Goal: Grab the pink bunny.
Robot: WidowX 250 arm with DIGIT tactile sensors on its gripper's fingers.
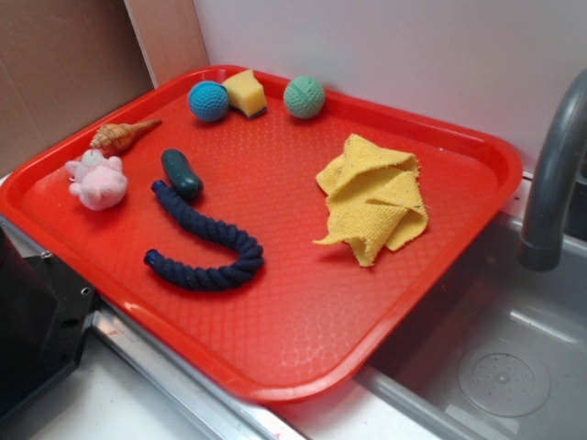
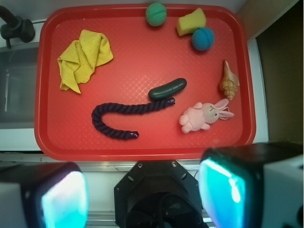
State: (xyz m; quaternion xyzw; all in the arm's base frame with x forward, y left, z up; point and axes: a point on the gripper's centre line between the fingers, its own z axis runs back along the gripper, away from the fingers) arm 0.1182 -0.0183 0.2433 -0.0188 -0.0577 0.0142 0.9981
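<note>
The pink bunny (image 1: pixel 96 180) lies on its back near the left edge of the red tray (image 1: pixel 303 330), just in front of the tan seashell (image 1: pixel 121 136). In the wrist view the bunny (image 2: pixel 203 116) lies at the tray's right side, ears pointing right, below the seashell (image 2: pixel 229 81). My gripper (image 2: pixel 149 190) is high above the tray's near edge, far from the bunny. Its jaws stand wide apart with nothing between them. The gripper itself does not show in the exterior view; only the black robot base (image 1: pixel 37 321) does.
On the tray lie a dark blue rope (image 1: pixel 206 243), a dark green pickle-shaped toy (image 1: pixel 182 173), a crumpled yellow cloth (image 1: pixel 374 197), a blue crocheted ball (image 1: pixel 208 101), a green crocheted ball (image 1: pixel 304 97) and a yellow sponge piece (image 1: pixel 246 93). A grey faucet (image 1: pixel 555 174) and sink (image 1: pixel 504 376) stand at the right.
</note>
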